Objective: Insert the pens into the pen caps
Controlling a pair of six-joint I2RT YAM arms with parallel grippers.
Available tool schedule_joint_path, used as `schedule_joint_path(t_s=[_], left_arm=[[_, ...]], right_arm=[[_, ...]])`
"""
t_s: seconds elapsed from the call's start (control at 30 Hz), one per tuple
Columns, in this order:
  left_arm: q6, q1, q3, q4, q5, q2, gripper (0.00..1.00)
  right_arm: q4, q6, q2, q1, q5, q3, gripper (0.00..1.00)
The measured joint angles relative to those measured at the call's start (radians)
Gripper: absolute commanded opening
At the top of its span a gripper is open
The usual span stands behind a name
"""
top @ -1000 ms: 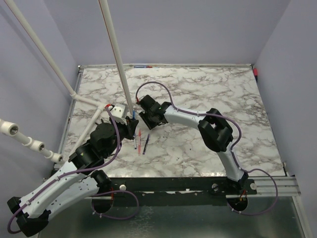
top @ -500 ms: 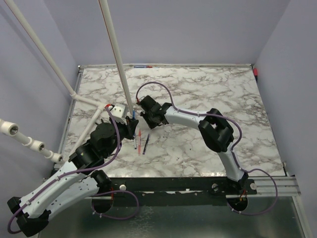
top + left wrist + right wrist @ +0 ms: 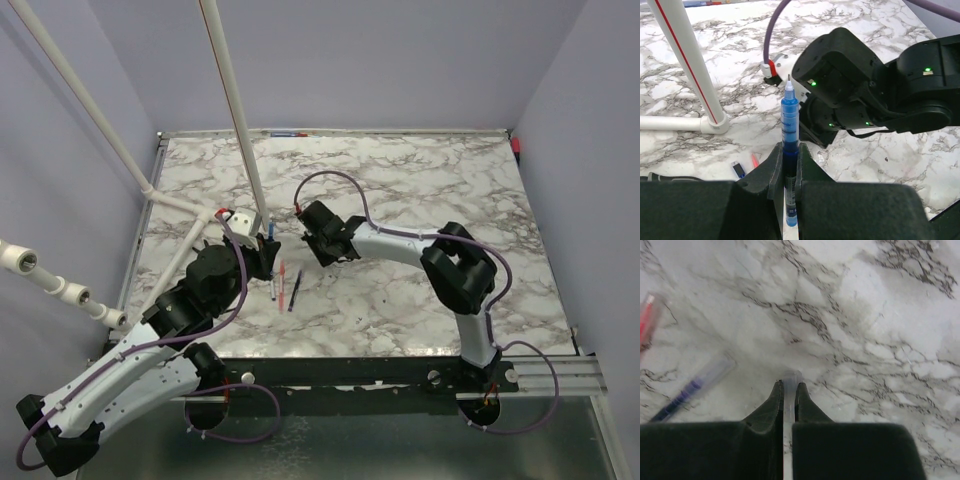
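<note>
The left gripper is closed tight on the blue pen. It clamps the lower barrel, so the pen stands straight out past the fingertips with its fine metal tip bare and pointing away. Just beyond that tip looms the black wrist housing of the right arm, close but not touching. A white pipe slants up to the left of the fingers, well clear of the pen. The right gripper is pinched nearly shut on a slim, pale, see-through pen cap, whose end pokes just past its fingertips; its colour cannot be told. On the marble table a dark pen lies blurred to the left of those fingers, and a red pen lies farther left and ahead.
</note>
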State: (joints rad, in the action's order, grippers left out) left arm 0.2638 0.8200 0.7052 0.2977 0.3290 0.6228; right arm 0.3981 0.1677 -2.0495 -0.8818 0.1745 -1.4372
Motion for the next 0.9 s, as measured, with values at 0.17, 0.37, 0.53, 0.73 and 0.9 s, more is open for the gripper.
schedule_joint_path(t_s=[0.17, 0.37, 0.53, 0.73, 0.9], left_arm=[[0.0, -0.001, 0.0, 0.0, -0.014, 0.011, 0.0], [0.002, -0.001, 0.0, -0.001, -0.075, 0.028, 0.0], [0.012, -0.001, 0.0, -0.016, -0.161, 0.033, 0.0], [0.04, -0.002, -0.002, -0.071, -0.285, 0.036, 0.0], [0.074, -0.002, -0.017, -0.14, -0.402, 0.05, 0.0]], right_arm=[[-0.001, 0.024, 0.095, 0.0, 0.012, 0.111, 0.0], [-0.02, 0.065, 0.275, 0.0, 0.011, 0.234, 0.0], [-0.066, 0.107, 0.441, 0.0, 0.004, 0.319, 0.0], [-0.128, 0.156, 0.647, 0.0, -0.028, 0.422, 0.0], [-0.208, 0.181, 0.828, 0.0, -0.077, 0.499, 0.0]])
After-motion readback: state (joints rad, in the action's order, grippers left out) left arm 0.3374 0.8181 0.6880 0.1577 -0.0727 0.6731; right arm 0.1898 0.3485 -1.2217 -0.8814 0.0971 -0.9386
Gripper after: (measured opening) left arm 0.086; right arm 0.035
